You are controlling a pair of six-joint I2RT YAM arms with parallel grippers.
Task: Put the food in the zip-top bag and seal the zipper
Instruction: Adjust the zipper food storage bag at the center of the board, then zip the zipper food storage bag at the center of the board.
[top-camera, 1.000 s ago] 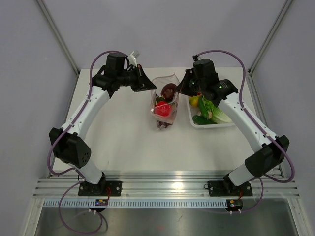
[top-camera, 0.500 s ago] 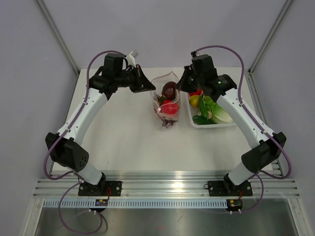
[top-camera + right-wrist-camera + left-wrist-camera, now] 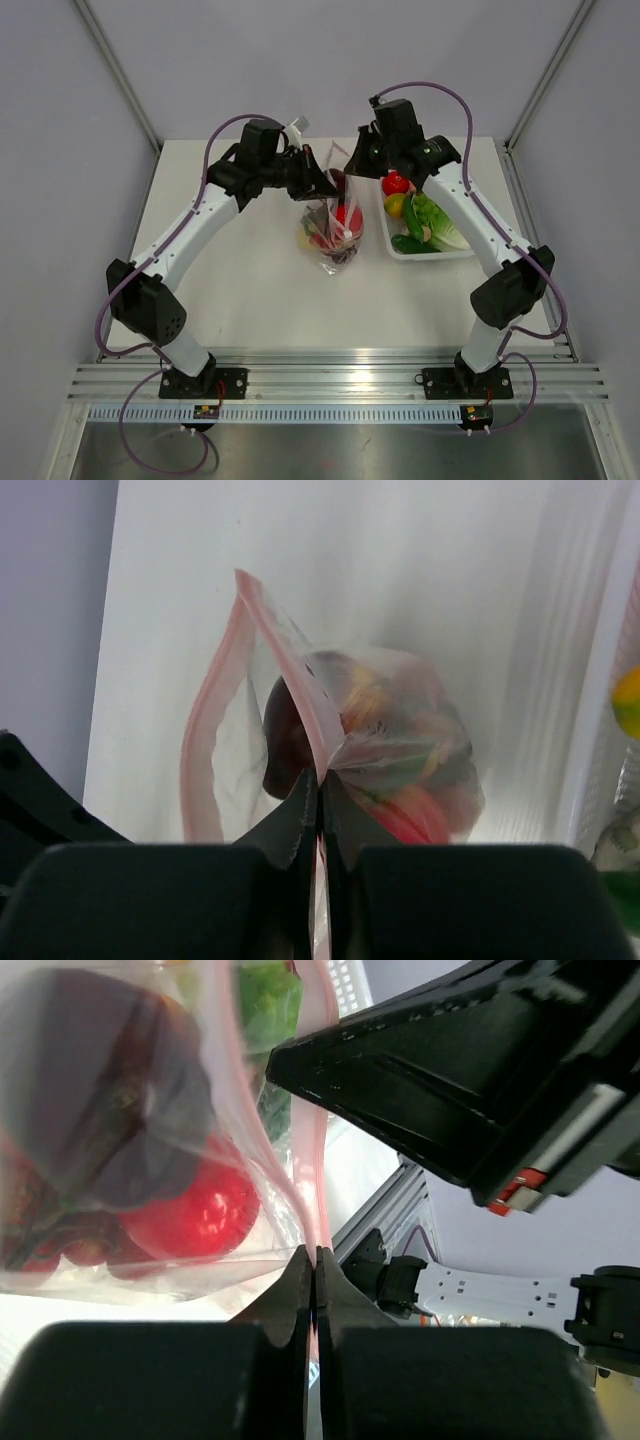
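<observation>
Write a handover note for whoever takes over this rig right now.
Left gripper: shut on the zipper.
Right gripper: shut on the zipper at another spot.
The zip-top bag is held between them, mouth drawn narrow.
Done: a dark purple piece and a red piece are inside.
Left: tomato, lemon and greens lie in the white basket; the zipper is unsealed.

Top external: high, behind arm bases (image 3: 195, 380), looks down and forward over whole table (image 3: 250, 290); far off. Left wrist: very near, looks past left gripper (image 3: 315, 1265) at zip-top bag (image 3: 120, 1160) side (right gripper (image 3: 290, 1060) beyond). Right wrist: near, looks down along own jaws onto zip-top bag, table behind. All three views share zip-top bag; wrist views share zipper (image 3: 318, 1190) too.
</observation>
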